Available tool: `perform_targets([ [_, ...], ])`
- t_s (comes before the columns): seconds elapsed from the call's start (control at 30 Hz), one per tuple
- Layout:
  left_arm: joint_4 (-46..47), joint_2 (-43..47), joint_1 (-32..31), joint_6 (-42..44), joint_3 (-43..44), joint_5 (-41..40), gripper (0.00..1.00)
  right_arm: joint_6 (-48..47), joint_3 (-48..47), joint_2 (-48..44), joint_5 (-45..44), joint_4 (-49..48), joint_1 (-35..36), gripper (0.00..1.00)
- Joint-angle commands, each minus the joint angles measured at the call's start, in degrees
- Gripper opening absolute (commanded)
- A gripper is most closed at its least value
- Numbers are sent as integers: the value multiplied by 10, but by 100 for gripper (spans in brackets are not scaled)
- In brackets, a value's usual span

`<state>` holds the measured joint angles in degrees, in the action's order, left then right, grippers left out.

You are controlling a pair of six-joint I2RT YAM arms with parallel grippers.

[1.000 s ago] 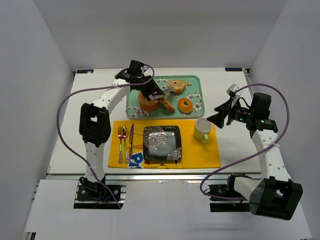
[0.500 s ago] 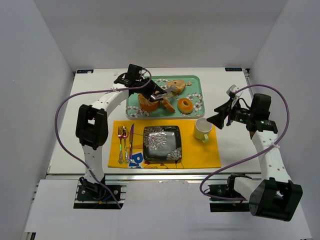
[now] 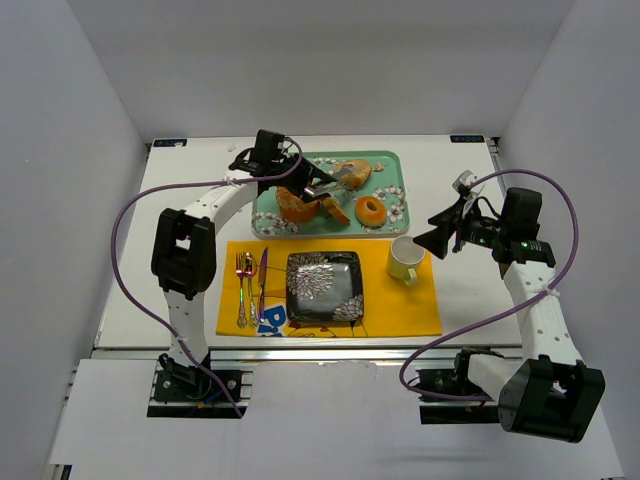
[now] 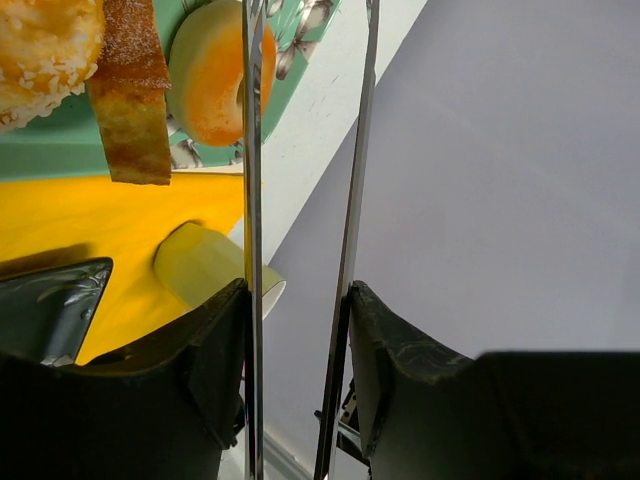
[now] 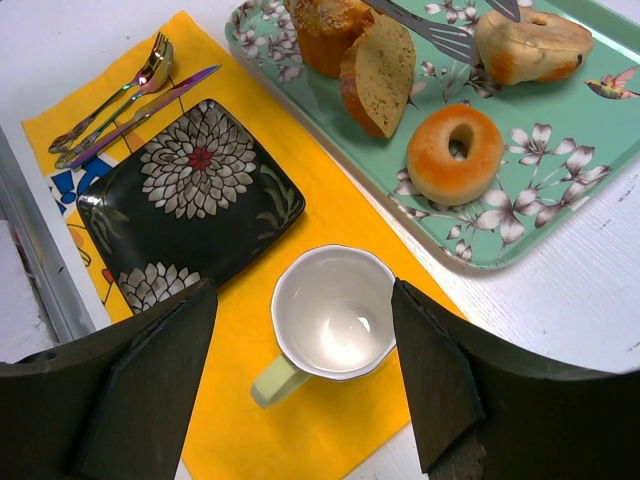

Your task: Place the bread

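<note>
3 pieces of cutlery (image 3: 248, 285) lie at the left end of the yellow placemat (image 3: 400, 305), and the black flowered plate (image 3: 323, 286) sits just right of them. Behind these, the left gripper (image 3: 298, 180) hangs over the teal tray (image 3: 395, 165). It is clenched on metal tongs (image 4: 252, 150), whose 2 blades run out between its fingers. The tong tips meet the bread (image 3: 354, 172), which lies on the tray's far part, right of the golden pastry (image 3: 295, 205). Whether they pinch it I cannot tell. An orange donut (image 3: 371, 210) sits nearer on the tray. The cup (image 3: 405, 260) stands on the placemat's right end. The right gripper (image 3: 440, 237) hovers to its right, jaws parted, holding nothing.
</note>
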<state>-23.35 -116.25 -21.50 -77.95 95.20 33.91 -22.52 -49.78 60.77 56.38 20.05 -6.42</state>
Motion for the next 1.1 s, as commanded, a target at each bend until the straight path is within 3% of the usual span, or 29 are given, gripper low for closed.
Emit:
perform_targets([
  [0.0, 27, 39, -2, -11, -3, 14, 53, -2, 1, -11, 15, 1, -4, 76],
  [1.07, 51, -35, -1, -45, 17, 10, 54, 4, 5, -12, 13, -4, -10, 76],
])
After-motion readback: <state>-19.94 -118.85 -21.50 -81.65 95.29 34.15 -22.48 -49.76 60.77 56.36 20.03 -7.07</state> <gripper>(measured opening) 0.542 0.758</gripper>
